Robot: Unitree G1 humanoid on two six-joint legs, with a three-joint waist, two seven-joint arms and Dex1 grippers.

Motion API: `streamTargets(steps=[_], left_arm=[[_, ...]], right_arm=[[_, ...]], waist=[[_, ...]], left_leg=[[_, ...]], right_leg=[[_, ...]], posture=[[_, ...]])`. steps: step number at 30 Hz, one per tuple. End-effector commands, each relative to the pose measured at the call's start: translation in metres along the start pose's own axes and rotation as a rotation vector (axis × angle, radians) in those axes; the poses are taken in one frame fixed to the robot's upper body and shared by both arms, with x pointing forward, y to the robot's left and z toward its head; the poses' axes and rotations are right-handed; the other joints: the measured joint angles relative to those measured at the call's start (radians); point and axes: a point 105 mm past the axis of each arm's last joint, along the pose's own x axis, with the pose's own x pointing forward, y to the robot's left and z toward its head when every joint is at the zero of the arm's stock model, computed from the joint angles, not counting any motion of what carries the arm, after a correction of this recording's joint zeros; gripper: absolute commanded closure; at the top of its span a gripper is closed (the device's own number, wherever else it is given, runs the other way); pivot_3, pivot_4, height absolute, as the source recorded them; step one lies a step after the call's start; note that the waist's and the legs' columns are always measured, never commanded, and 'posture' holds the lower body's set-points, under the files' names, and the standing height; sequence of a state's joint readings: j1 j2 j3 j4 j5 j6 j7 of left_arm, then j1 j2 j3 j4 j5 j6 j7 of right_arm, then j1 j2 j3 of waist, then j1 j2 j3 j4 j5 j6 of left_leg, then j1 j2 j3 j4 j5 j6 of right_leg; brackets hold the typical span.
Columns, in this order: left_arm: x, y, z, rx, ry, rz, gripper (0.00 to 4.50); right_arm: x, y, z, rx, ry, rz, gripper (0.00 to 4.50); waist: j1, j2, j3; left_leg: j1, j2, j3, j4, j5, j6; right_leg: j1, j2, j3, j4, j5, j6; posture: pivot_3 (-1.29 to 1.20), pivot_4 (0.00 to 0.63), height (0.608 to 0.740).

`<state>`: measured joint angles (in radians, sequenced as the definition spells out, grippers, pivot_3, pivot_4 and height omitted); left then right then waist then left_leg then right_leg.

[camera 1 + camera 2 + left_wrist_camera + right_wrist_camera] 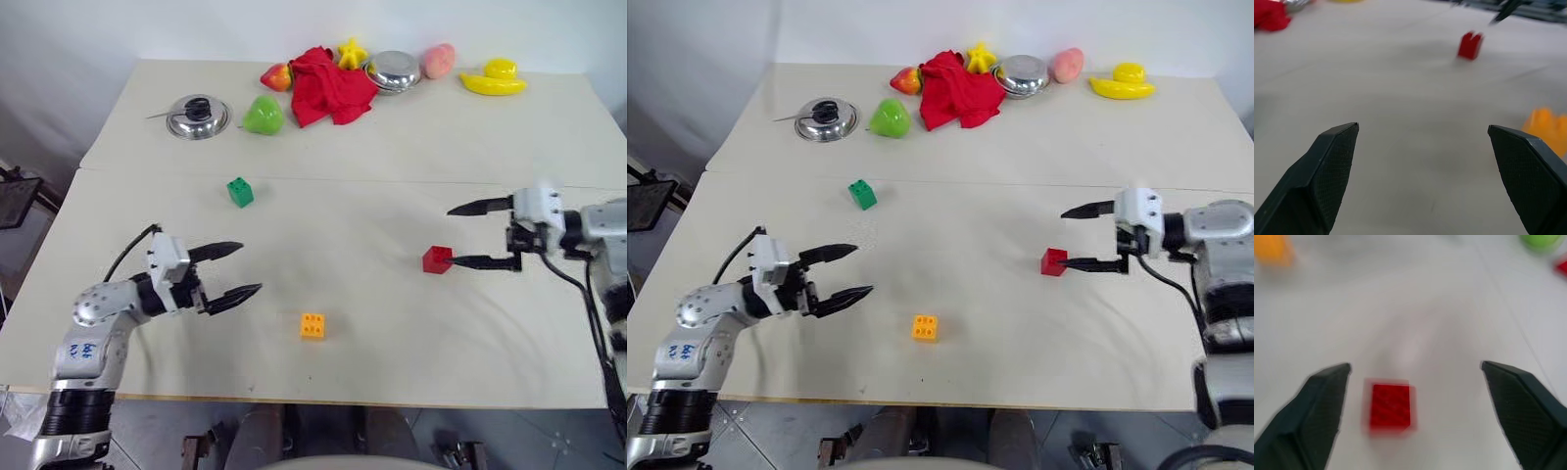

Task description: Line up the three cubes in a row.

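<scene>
The red cube [437, 258] sits on the table at the right, free of my right gripper [452, 235], whose open fingers point left with the lower fingertip beside the cube. In the right wrist view the red cube [1390, 406] lies between the spread fingers, nearer one of them. The orange-yellow cube [313, 325] rests near the table's front edge, in the middle. The green cube [240, 191] stands further back on the left. My left gripper [250, 269] is open and empty at the front left, pointing right toward the orange-yellow cube [1546, 128].
Along the table's [392, 186] back edge lie a pot lid [197, 117], a green toy pear [263, 116], a red cloth [328, 86], a metal bowl [393, 70], a yellow star [495, 76] and other toy fruits. A seam crosses the table behind the green cube.
</scene>
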<state>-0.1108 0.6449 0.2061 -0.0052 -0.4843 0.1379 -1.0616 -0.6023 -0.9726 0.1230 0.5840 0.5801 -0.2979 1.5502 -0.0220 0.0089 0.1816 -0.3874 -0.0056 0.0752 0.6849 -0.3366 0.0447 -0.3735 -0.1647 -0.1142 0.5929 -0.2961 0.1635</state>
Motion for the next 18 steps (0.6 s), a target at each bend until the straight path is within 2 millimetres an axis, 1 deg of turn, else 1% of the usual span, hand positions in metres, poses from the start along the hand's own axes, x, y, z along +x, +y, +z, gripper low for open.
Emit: streamTargets(steps=[1,4,5,7,8,11,14,16,18], left_arm=[[-0.03,0.008,-0.009,0.025,0.067,0.047,0.0],[-0.057,0.029,-0.019,0.014,0.104,0.173,0.0],[-0.068,0.041,-0.019,0.021,0.091,0.27,0.0],[-0.086,0.055,-0.02,0.035,0.058,0.422,0.0],[-0.092,0.057,-0.02,0.042,0.045,0.476,0.0],[-0.108,0.05,-0.028,0.016,0.014,0.591,0.0],[-0.118,0.039,-0.036,-0.021,0.003,0.661,0.0],[-0.118,0.035,-0.037,-0.038,-0.009,0.686,0.0],[-0.11,0.035,-0.036,-0.051,-0.029,0.682,0.0]], right_arm=[[-0.007,0.029,0.028,-0.027,-0.152,0.077,0.04],[-0.007,0.052,0.026,0.022,-0.183,0.085,0.04],[-0.005,0.059,0.027,0.039,-0.202,0.061,0.04],[-0.001,0.067,0.03,0.065,-0.241,0.001,0.04],[0.0,0.069,0.031,0.077,-0.257,-0.027,0.04],[0.003,0.07,0.038,0.068,-0.314,-0.145,0.04],[0.001,0.07,0.042,0.07,-0.362,-0.256,0.04],[0.002,0.073,0.041,0.071,-0.377,-0.292,0.04],[0.004,0.077,0.039,0.07,-0.393,-0.312,0.04]], waist=[[0.001,0.0,0.0],[0.011,0.0,0.0],[0.013,0.0,0.0],[0.018,0.0,0.0],[0.019,-0.001,0.0],[0.019,-0.001,0.0],[0.021,-0.001,0.0],[0.025,-0.002,0.0],[0.035,-0.004,-0.001]], left_leg=[[0.0,0.0,0.0,0.0,0.0,0.0],[0.0,0.0,0.001,0.0,0.0,0.0],[0.001,0.0,0.001,0.0,0.0,0.0],[0.001,0.0,0.002,0.0,0.0,0.0],[0.001,0.001,0.002,0.0,0.0,0.0],[0.002,0.0,0.002,0.0,0.0,0.0],[0.002,0.0,0.002,0.0,-0.001,-0.001],[0.002,0.0,0.002,0.0,-0.001,-0.001],[0.002,0.0,0.002,0.0,-0.001,-0.001]], right_leg=[[0.0,0.0,0.0,0.0,0.0,0.0],[0.0,-0.001,-0.001,0.001,0.0,0.0],[0.0,-0.001,-0.001,0.001,0.0,0.0],[0.0,-0.001,-0.001,0.001,0.0,0.0],[0.0,-0.001,-0.001,0.001,0.0,0.0],[0.0,-0.002,-0.001,0.001,0.001,-0.002],[-0.001,-0.002,0.0,0.001,0.001,-0.002],[-0.001,-0.002,0.0,0.001,0.001,-0.002],[0.0,-0.002,-0.001,0.001,0.001,-0.002]], posture=[[0.0,0.15,0.74],[0.0,0.15,0.74],[0.0,0.15,0.74],[0.0,0.15,0.74],[0.0,0.15,0.74],[0.0,0.15,0.74],[0.0,0.15,0.74],[0.0,0.15,0.74],[0.0,0.15,0.74]])
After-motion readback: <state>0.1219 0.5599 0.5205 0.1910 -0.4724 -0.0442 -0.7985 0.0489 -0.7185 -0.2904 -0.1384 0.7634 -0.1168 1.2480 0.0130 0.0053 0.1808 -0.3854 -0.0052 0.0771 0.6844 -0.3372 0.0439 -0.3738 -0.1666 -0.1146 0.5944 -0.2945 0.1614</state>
